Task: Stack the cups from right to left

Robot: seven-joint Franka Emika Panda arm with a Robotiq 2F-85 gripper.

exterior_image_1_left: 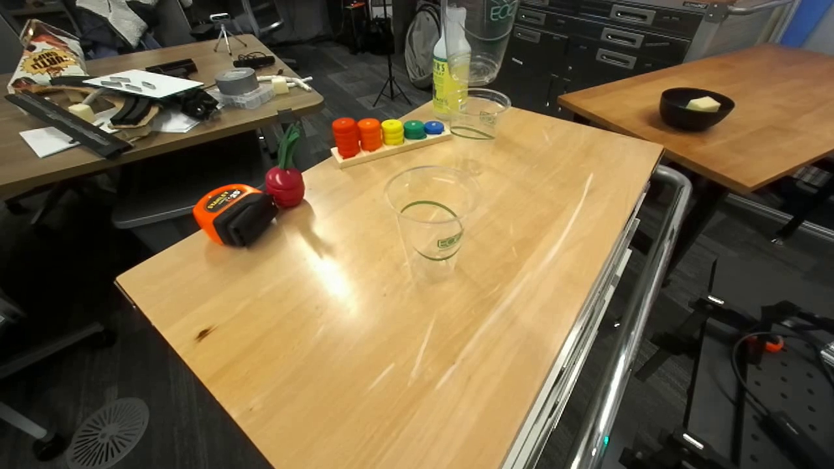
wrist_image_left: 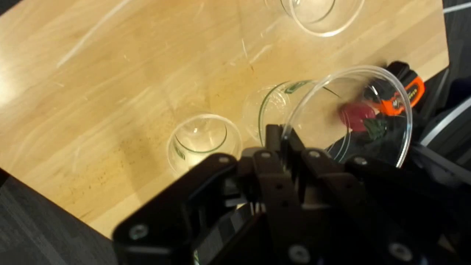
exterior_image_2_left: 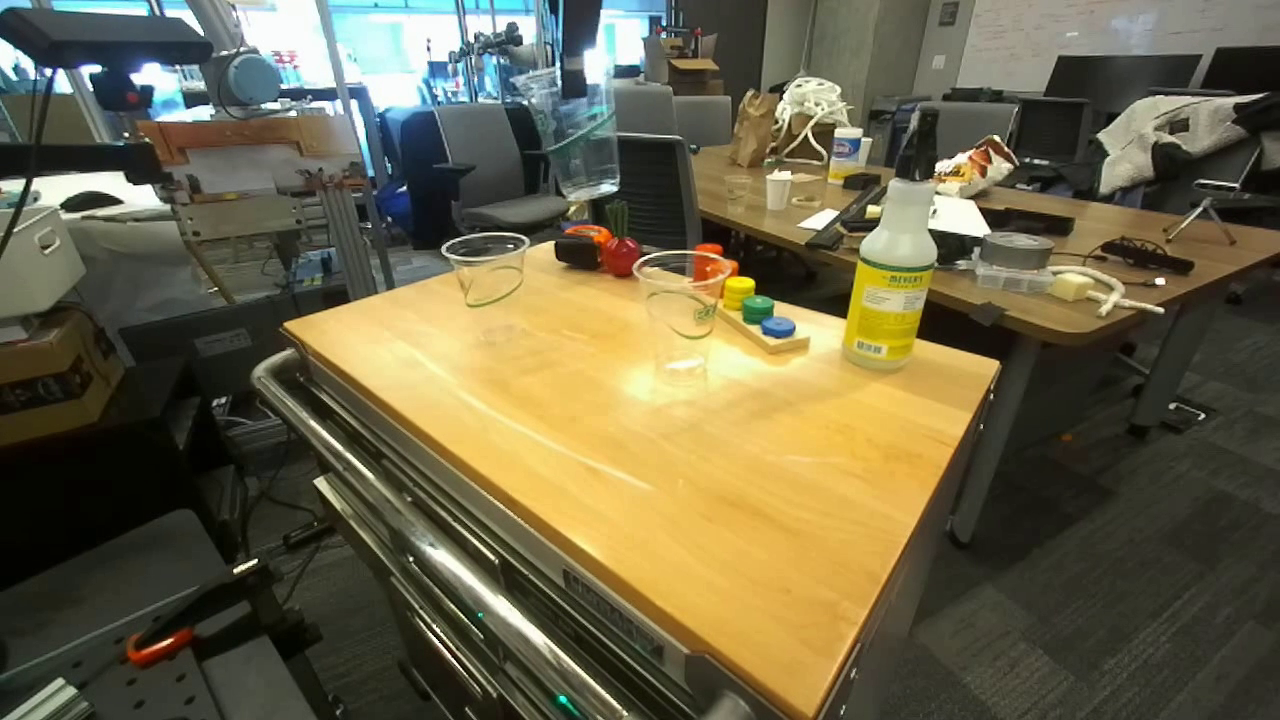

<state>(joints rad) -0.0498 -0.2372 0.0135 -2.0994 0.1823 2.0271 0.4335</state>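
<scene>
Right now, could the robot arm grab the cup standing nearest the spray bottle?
Probably not: the gripper is shut on a raised cup, which it would likely have to release before gripping the standing cup.

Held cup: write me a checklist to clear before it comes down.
1. Grip: ok, the tool pinches the held cup at its rim.
2. Clearance: ok, it hangs above the table in both exterior views.
3. Alignment: not ok, in an exterior view it hangs over neither the cup beside the coloured rings nor the other cup.
4. Standing cups: ok, both upright, mouths up.
5. Held cup level: not ok, in an exterior view it hangs visibly tilted.
</scene>
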